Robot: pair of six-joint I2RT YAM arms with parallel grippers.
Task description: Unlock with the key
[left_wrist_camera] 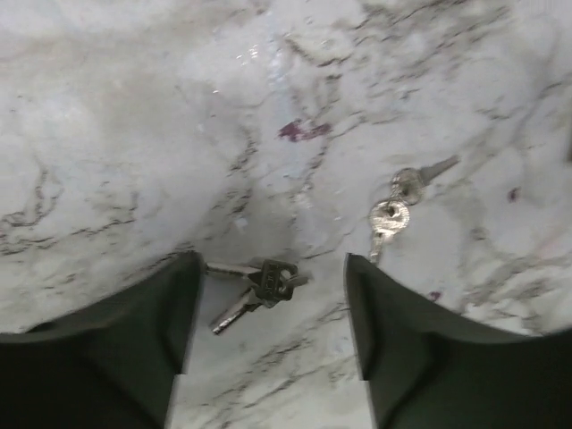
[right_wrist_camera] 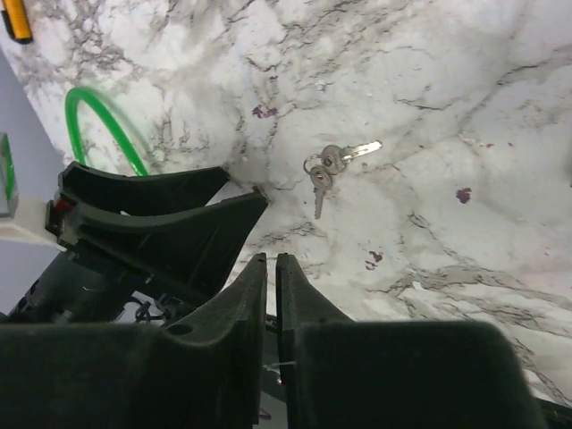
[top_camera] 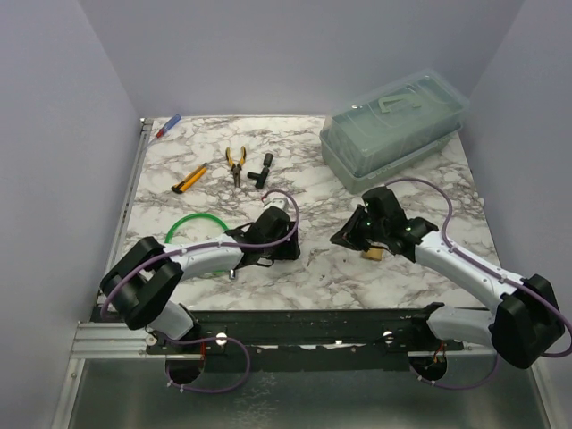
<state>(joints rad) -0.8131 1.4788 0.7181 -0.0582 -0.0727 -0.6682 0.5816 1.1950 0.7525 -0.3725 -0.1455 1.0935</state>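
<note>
1. Starting at the left, we saw the green cord [top_camera: 192, 215] curled on the table [top_camera: 340, 279] beside the left arm. We could not tell whether it ran to any key.
2. The left gripper [left_wrist_camera: 270, 268] hung low over the marble with its fingers spread wide and nothing in them. A small bunch of keys [left_wrist_camera: 259, 284] lay flat in the gap, one end close against a finger.
3. We judged those keys light, hard, thin and slick. They lay too flat to get under easily and, being loose on their ring, would likely swing. The broad head of one key looked the best place to pinch, leaving its blade free.
4. A second pair of keys [left_wrist_camera: 391, 214] lay just outside the gap, past the other finger. We could not tell which set fitted.
5. The right gripper [right_wrist_camera: 272, 261] had its fingers almost together, only a slit between them, and nothing showed in it.
6. The padlock [top_camera: 374, 255] sat just beside that gripper, to the right of both sets of keys.
</note>
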